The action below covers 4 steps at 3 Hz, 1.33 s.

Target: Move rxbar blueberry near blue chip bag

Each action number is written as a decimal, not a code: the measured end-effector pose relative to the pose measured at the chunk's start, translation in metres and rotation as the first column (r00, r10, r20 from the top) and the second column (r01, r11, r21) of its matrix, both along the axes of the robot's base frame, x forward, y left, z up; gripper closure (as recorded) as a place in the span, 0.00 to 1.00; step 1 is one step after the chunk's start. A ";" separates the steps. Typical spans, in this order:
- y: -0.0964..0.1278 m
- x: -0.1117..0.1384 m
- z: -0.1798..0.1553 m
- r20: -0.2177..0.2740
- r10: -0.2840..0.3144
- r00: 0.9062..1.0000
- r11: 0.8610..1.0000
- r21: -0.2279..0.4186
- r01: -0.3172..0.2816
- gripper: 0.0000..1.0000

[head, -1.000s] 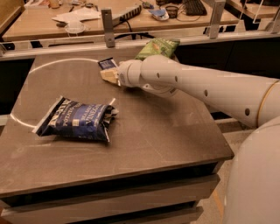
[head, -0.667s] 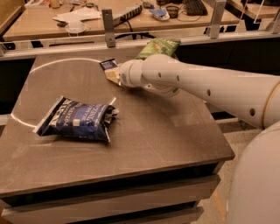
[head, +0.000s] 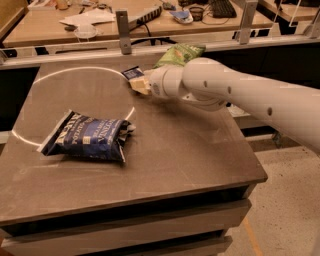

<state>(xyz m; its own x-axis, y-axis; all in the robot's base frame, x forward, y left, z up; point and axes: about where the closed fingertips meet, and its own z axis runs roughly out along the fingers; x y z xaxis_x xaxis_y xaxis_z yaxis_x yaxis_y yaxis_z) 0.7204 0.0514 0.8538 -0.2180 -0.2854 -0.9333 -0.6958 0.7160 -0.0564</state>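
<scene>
a dark grey-brown surface (head: pixel 190 150) fills most of the view, with a thin pale arc (head: pixel 75 70) curving across its far left part. the white arm (head: pixel 240 92) reaches in from the right, and the gripper (head: pixel 139 84) sits over the far middle of the surface. its tan fingers (head: pixel 141 87) are closed together on the rxbar blueberry (head: pixel 132 73), which sticks out from their tips toward the far edge. the blue chip bag (head: pixel 90 137) lies flat on the near left of the surface, well apart from the bar. a green chip bag (head: pixel 181 52) rests at the far edge, just behind the arm's wrist. beyond a grey rail with upright posts (head: pixel 122 30) stands a wooden desk (head: pixel 50 27) carrying papers (head: pixel 92 17) and a keyboard (head: pixel 222 7). a speckled floor (head: pixel 285 200) shows at lower right.
</scene>
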 end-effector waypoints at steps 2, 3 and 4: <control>-0.051 -0.060 0.025 0.055 0.203 0.978 0.978 0.037 -0.205 1.00; -0.071 -0.114 0.022 0.019 0.316 0.949 0.948 0.027 -0.317 1.00; -0.074 -0.203 0.010 -0.078 0.473 0.877 0.881 0.015 -0.473 1.00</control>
<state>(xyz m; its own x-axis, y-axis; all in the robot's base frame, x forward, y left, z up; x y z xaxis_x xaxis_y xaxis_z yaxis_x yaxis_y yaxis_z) 0.5178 -0.0224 0.8636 -0.1274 -0.3765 -0.9176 -0.9539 0.3000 0.0093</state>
